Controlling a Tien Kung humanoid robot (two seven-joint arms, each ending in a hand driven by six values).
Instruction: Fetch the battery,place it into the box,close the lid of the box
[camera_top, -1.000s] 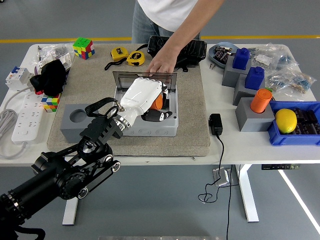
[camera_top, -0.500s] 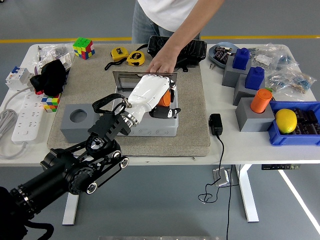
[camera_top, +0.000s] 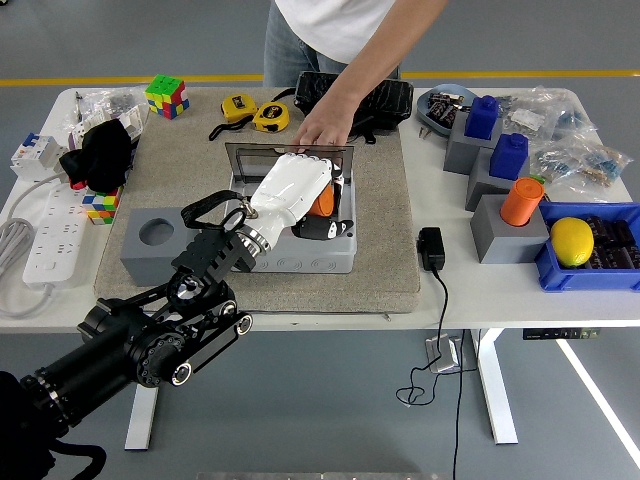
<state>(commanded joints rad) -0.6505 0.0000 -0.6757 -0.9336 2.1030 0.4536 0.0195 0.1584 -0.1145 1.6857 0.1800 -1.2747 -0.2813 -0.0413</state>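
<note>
Since half a second ago the left hand has moved slightly left over the box, its white shell covering most of the opening. Its fingers are curled on the orange battery, which shows as a small orange patch inside the grey box, beneath the hand. A person's hand rests on the upright clear lid at the box's far edge. Nearby on the bench are a grey block, yellow tape measures and a black adapter.
</note>
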